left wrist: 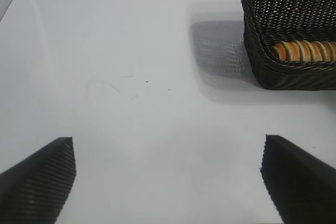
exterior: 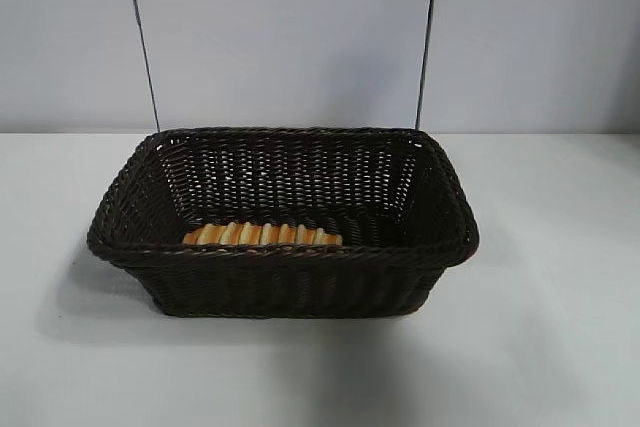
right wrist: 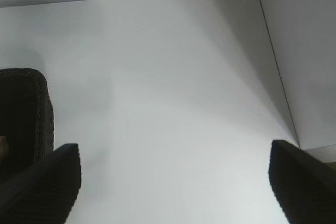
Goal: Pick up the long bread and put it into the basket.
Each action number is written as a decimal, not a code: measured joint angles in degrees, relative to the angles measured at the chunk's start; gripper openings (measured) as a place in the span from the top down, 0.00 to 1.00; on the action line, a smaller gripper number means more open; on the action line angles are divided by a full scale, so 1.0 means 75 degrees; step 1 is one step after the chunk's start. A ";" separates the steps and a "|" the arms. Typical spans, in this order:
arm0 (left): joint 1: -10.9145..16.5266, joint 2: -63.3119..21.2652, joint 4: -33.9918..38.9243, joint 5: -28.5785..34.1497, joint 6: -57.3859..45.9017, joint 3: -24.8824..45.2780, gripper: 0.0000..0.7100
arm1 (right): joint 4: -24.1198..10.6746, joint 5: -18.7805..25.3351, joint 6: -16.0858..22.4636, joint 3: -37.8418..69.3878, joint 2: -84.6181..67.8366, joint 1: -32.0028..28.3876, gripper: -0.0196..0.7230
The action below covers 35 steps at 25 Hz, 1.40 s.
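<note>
long bread [exterior: 262,235] | already in basket [exterior: 440,246], 6 o'clock side | both jaws wide open, empty | only risk: an arm nudging the basket

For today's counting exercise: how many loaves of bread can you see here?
1: the long bread lies inside the basket, along its near wall. The wall could hide others.

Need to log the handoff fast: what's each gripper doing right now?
Left gripper: open, holding nothing, over bare table beside the basket.
Right gripper: open, holding nothing, beside the basket.
The long bread lies in the basket.
</note>
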 joint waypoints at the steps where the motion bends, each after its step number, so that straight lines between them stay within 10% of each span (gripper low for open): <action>1: 0.0000 0.0000 0.0000 0.0000 0.0000 0.0000 0.02 | -0.0025 0.0007 0.0021 0.0150 -0.0325 0.0000 0.04; 35: 0.0000 0.0000 0.0000 0.0000 0.0000 0.0000 0.02 | -0.0056 0.0024 0.0161 0.4066 -0.5603 0.0000 0.08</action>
